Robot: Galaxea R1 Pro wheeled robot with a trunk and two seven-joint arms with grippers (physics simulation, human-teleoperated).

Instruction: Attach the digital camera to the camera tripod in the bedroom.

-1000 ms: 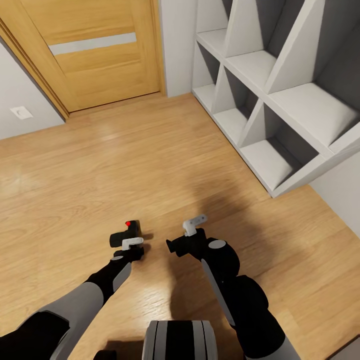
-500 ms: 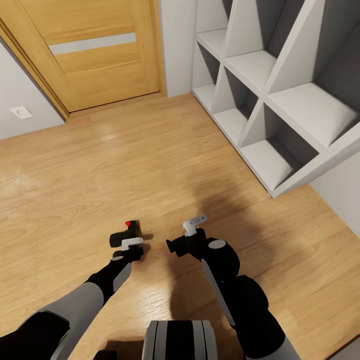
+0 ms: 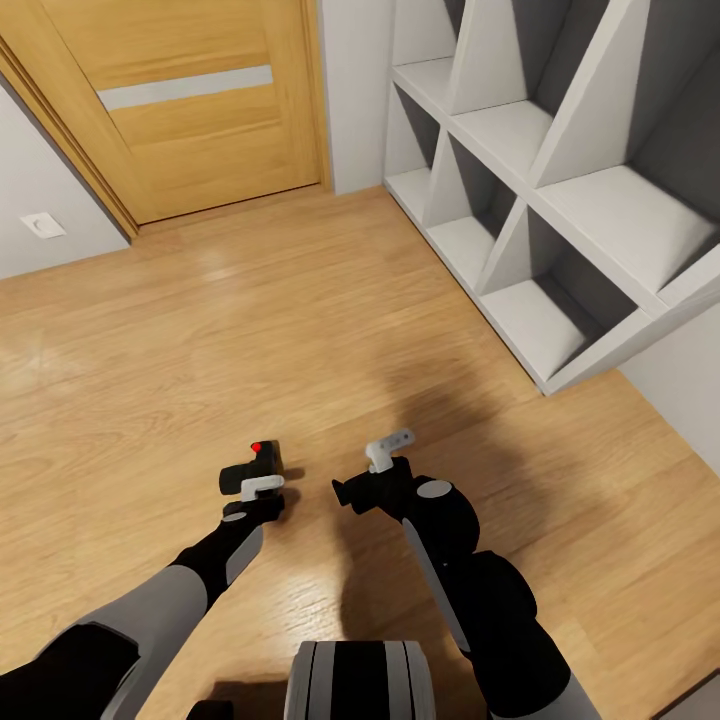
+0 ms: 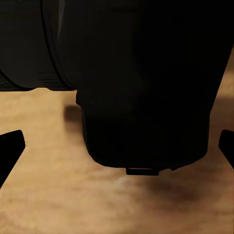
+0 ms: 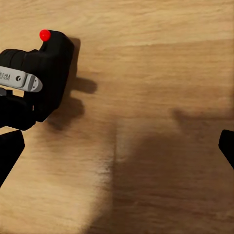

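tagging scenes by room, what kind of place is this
Probably a room in a home, by its entrance: a light wood floor, a closed wooden door and white built-in cubby shelves along the wall.

A light honey-coloured wood plank floor [image 3: 300, 330] fills the middle of the frame, glossy with soft reflections. At upper left stands a closed oak door with a pale horizontal band [image 3: 190, 90], set between white walls [image 3: 355, 80]. A white wall socket plate [image 3: 42, 225] sits at far left. At upper right, a white shelving unit with slanted dividers [image 3: 560, 190] stands on the floor.

Black digital camera [image 3: 254, 468], red button at its 12 o'clock. White-tipped black left gripper [image 3: 262, 487]. Honey-oak plank floor [image 3: 300, 330]. Pale grey shelving [image 3: 560, 200], perhaps white.
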